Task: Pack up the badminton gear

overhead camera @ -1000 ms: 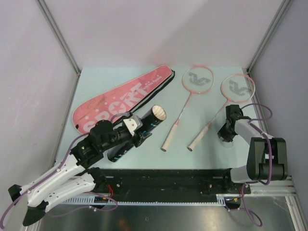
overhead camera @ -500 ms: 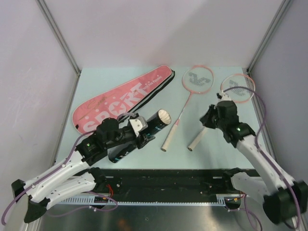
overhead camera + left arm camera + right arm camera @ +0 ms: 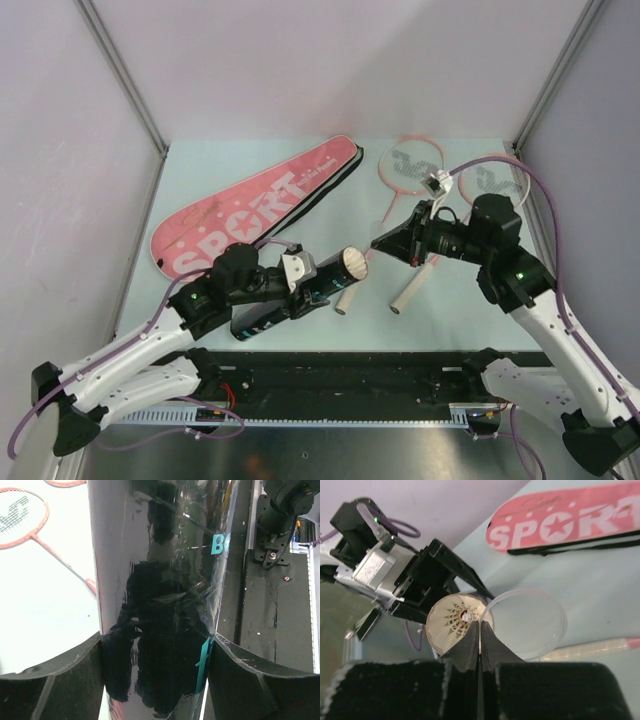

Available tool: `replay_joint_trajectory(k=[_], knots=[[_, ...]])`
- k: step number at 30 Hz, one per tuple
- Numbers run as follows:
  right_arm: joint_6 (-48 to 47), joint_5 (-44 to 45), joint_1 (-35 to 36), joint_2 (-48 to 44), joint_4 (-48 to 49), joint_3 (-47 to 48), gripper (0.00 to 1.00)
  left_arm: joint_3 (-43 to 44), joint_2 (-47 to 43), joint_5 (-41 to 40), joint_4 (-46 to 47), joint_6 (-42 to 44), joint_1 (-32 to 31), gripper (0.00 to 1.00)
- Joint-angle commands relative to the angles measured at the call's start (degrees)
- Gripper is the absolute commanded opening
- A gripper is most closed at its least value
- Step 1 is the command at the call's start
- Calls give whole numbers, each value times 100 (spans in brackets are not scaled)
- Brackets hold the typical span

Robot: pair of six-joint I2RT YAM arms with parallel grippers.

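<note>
Bag: pink bag (image 3: 250, 205) lay at the table's 10 o'clock.
Rackets: first racket (image 3: 415, 165) and second racket (image 3: 490, 180) lay at 1 o'clock.
Tube: black tube (image 3: 330, 278) was at 7 o'clock, grasped by my left gripper (image 3: 297, 290).
Lid: clear lid (image 3: 527, 622) was at the tube's mouth, with my right gripper (image 3: 480, 630) clenched on its rim.

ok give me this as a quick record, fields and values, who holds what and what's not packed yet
left hand: closed around the black tube, open end facing the right hand
right hand: shut, pinching a clear round lid by its rim, close to the tube's mouth
tube contents: a shuttlecock visible inside
not packed: two rackets lying on the table
bag: pink SPORT bag flat at back left
</note>
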Motion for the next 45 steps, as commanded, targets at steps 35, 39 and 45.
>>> replay_joint_trajectory(k=[35, 39, 45], knots=[[1558, -2228, 752, 1011, 1520, -384, 0, 31, -134, 460, 292, 566, -60, 11], [2242, -2246, 805, 994, 2251, -744, 0, 31, -292, 556, 362, 548, -69, 10], [3359, -2027, 902, 1073, 3781, -1421, 0, -100, -678, 794, 836, 302, -69, 8]])
